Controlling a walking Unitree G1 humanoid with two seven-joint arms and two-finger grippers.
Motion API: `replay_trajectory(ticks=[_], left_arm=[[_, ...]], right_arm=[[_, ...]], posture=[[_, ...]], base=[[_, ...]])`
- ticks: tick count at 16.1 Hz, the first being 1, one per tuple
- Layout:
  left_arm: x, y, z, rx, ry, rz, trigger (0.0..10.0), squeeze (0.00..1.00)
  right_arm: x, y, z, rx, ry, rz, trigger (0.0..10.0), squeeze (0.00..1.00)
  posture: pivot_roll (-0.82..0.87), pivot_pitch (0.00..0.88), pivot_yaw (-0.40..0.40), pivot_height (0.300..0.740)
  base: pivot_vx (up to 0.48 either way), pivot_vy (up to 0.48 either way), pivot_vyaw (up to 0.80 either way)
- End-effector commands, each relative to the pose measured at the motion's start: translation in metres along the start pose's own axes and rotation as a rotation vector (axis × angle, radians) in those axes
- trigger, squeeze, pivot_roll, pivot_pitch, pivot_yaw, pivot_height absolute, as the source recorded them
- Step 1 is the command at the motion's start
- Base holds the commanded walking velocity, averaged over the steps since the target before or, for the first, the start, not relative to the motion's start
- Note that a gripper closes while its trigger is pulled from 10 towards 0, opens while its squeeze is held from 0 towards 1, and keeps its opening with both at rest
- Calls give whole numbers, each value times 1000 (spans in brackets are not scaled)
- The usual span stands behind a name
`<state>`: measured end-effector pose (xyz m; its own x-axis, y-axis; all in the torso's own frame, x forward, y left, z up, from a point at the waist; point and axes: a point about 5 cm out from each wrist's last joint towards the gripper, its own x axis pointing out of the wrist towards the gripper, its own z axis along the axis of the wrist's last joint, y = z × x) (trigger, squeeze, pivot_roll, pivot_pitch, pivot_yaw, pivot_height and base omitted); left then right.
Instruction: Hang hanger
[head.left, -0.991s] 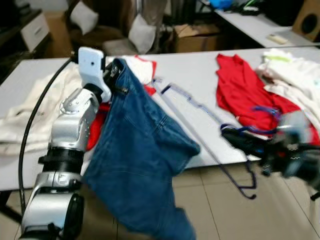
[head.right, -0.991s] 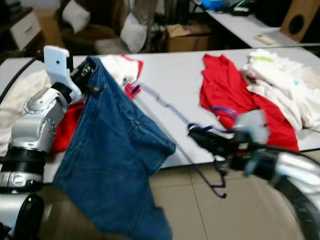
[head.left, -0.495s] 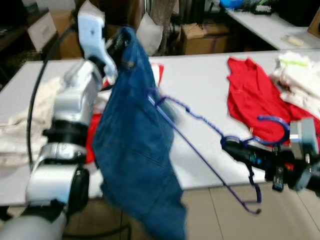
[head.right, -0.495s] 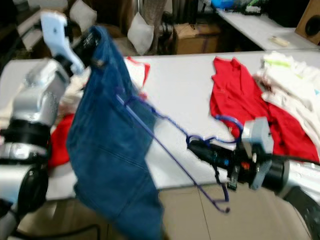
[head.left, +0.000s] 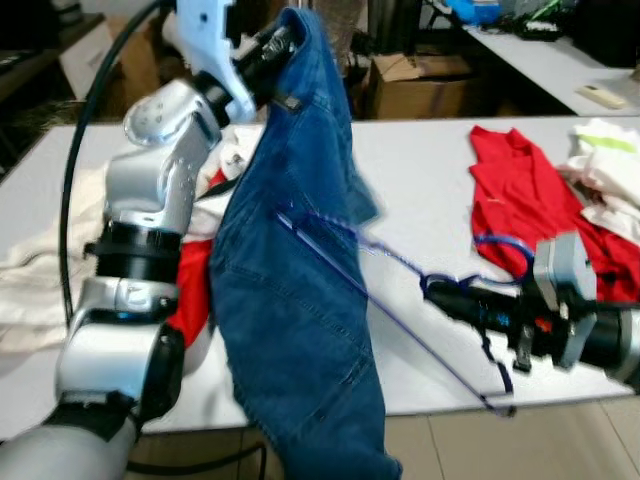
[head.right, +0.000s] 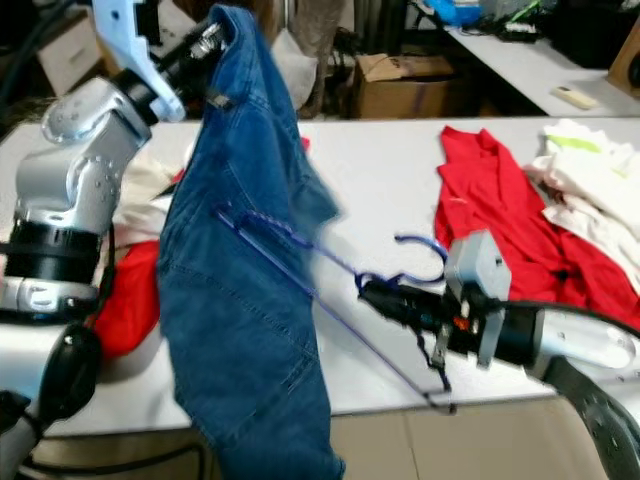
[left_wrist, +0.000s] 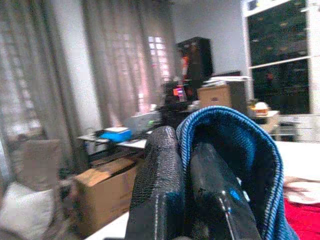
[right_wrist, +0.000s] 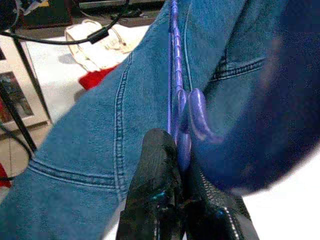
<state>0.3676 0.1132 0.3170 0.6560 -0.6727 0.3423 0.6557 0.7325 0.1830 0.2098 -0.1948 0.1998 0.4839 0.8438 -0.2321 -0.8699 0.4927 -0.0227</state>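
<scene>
A pair of blue jeans (head.left: 300, 300) hangs from my raised left gripper (head.left: 285, 35), which is shut on the waistband (left_wrist: 235, 135) at the top. My right gripper (head.left: 435, 292) is shut on the neck of a blue wire hanger (head.left: 400, 330), low at the right over the table's front edge. One end of the hanger (right_wrist: 175, 75) lies against the denim (right_wrist: 100, 140) at about mid-height; its hook (head.left: 505, 245) curls up behind my right gripper.
The grey table (head.left: 410, 200) carries a red shirt (head.left: 520, 190) and white clothes (head.left: 610, 160) at the right, and red cloth (head.left: 195, 290) and cream cloth (head.left: 40, 270) at the left. Cardboard boxes (head.left: 420, 85) and another table (head.left: 560, 60) stand behind.
My left gripper has lifted the jeans higher and further right. My right gripper has carried the hanger left, so its end now meets the denim.
</scene>
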Motion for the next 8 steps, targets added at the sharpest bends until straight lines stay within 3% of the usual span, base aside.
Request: replay_trajectory(ticks=[1,5,7,8], left_arm=[[7,-10,10,13,-28,-60,10000,0],[11,-21,43,4,-171,-130,10000,0],[15,-21,80,-6,-326,-124,10000,0],[14,-18,95,-4,-392,-111,10000,0]], right_arm=[[2,-7,-3,-7,29,-25,10000,0],[20,-41,9,-113,54,-138,10000,0],[31,-78,49,-250,-80,-318,10000,0],[34,-90,70,-292,-162,-391,10000,0]], posture=[[-63,0,25,740],[-62,0,22,740],[-59,0,21,740],[-59,0,21,740]], base=[[0,0,0],[0,0,0],[0,0,0],[0,0,0]])
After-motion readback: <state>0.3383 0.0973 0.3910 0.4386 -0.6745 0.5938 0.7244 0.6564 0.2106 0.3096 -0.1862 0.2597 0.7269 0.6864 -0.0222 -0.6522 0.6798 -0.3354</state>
